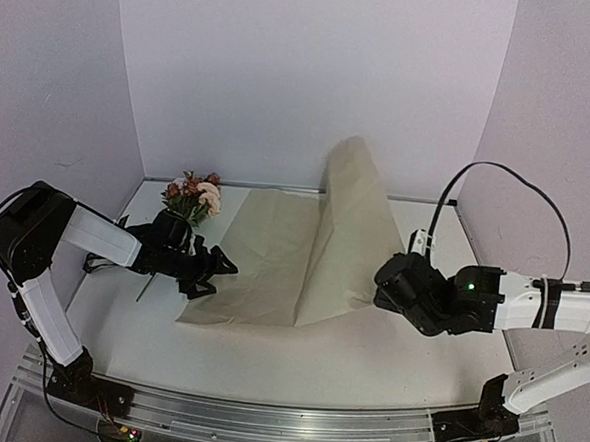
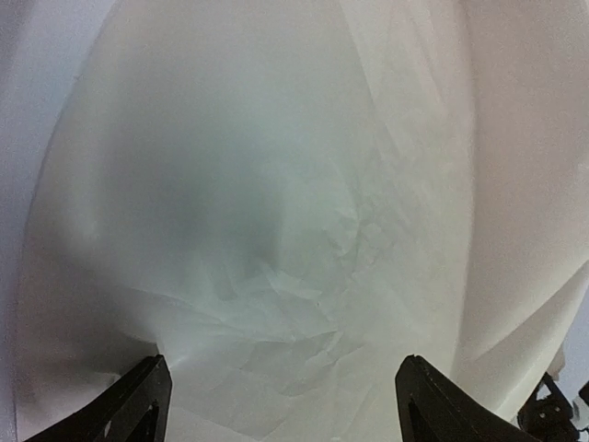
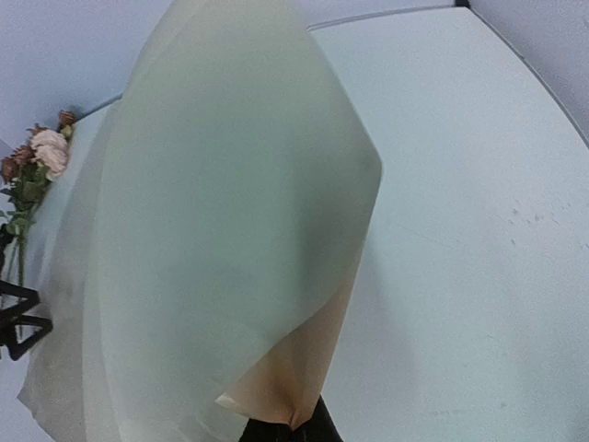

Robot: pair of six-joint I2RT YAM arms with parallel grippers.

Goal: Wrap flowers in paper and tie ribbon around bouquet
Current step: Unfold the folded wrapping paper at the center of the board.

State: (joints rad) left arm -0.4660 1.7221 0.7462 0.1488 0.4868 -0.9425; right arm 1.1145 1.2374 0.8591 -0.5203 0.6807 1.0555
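Paper (image 1: pixel 273 260) up on our right!
Flowers (image 1: pixel 194 197) lie on the bench (image 1: pixel 367 356) just left of the paper, left jaws gape at its edge (to steady it, we reckon), right jaws pinch the raised side for spreading out flat.

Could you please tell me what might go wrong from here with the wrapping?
1. The shut right end effector pinches only a small bit of the large tan kraft paper sheet, lifted tall; it may slip or tear.
2. The small bunch of cream and pink flowers lies off the sheet, by the open left end effector; folding now could miss them.
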